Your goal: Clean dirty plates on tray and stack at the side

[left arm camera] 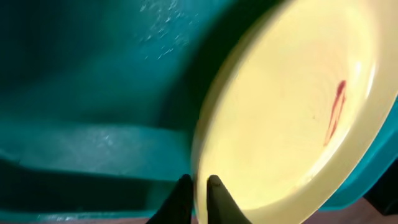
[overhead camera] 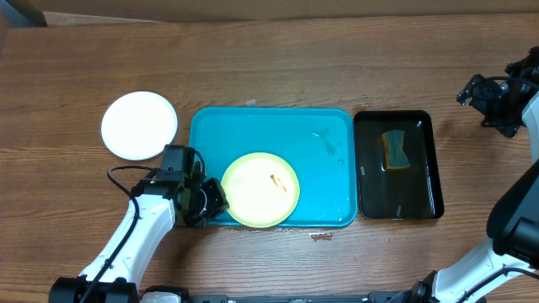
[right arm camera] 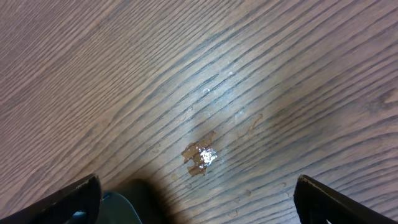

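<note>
Overhead only, white plate (overhead camera: pixel 139 125) beside tray (overhead camera: pixel 253 135)

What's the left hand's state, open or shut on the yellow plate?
Shut on the yellow plate: the left hand pinches its rim.

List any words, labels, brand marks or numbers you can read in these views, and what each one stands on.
No readable text in any view.
On the yellow-green plate: none, only a reddish smear.
On the white plate: none, blank.
On the turquoise tray: none showing.
On the black tray and the sponge in it: none.
On the left arm: no lettering legible.
</note>
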{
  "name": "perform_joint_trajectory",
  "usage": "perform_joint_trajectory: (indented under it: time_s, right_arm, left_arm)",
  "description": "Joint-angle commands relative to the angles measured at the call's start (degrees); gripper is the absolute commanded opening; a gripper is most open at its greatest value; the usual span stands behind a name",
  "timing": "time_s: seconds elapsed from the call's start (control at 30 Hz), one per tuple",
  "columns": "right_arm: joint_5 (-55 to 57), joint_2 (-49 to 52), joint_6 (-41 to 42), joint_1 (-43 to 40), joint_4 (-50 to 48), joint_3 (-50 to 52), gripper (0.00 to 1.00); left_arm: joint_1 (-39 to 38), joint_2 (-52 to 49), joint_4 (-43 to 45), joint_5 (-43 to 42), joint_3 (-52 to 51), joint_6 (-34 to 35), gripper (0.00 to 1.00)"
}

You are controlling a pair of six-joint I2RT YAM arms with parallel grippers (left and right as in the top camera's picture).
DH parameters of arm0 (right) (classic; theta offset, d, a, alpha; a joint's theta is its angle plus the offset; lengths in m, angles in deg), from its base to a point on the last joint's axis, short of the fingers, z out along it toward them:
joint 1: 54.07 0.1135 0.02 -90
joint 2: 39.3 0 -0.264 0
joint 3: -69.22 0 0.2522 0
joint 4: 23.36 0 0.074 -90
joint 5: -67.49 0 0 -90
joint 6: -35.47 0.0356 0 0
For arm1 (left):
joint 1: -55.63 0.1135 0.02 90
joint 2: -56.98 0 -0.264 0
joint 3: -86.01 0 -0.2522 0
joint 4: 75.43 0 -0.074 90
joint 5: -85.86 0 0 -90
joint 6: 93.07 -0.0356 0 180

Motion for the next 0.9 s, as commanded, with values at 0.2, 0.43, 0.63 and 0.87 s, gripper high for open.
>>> perform_joint_trajectory:
  time_s: [0.2,0.43,0.63,0.87]
  right_arm:
    - [0.0,-1.3,0.2,0.2,-0.2,-0.8,1.0]
    - [0.0,-1.3,0.2,0.2,-0.2,-0.8,1.0]
    - [0.0,-1.3,0.2,0.2,-0.2,-0.8,1.0]
    - [0.0,-1.3,0.2,0.2,-0.2,-0.8,1.0]
  left_arm:
    - [0.2,-0.3,1.2,-1.3,3.7,-3.1,0.43]
    - [-1.3,-0.3,-1.8,6.9,4.3,-8.1,0.32]
    - [-1.5,-0.3,-6.1,14.1,4.3,-7.4,0.04]
    - [-2.5,-0.3,-7.8,14.1,3.9,-7.4,0.04]
